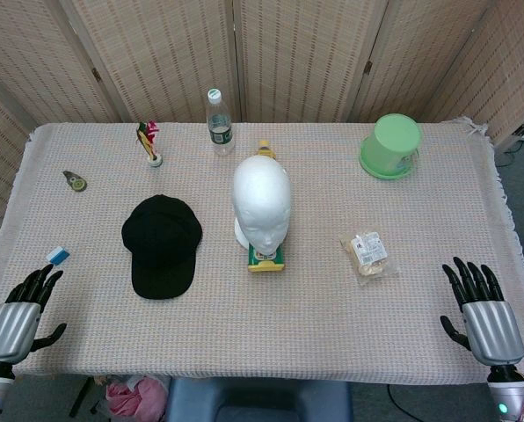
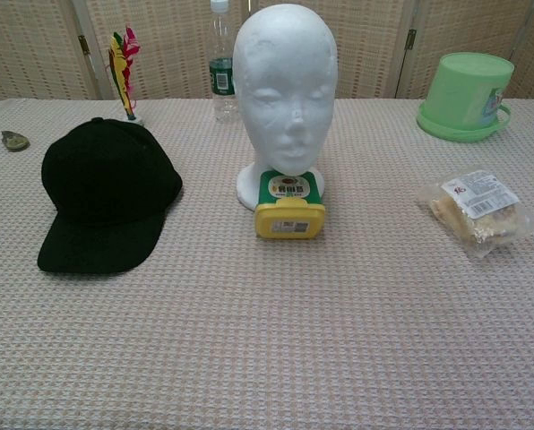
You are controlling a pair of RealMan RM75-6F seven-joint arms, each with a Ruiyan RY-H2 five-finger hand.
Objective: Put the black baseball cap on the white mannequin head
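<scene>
the fingers of the left hand (image 1: pixel 20 309) are spread and hold nothing, as are those of the right hand (image 1: pixel 483 309), each at a near corner of the surface (image 1: pixel 332 316). the black baseball cap (image 1: pixel 161 242) lies ahead and inward of the left hand, clearly the nearer one, brim toward the robot, just left of the upright white mannequin head (image 1: pixel 262 204). no label is readable.
</scene>
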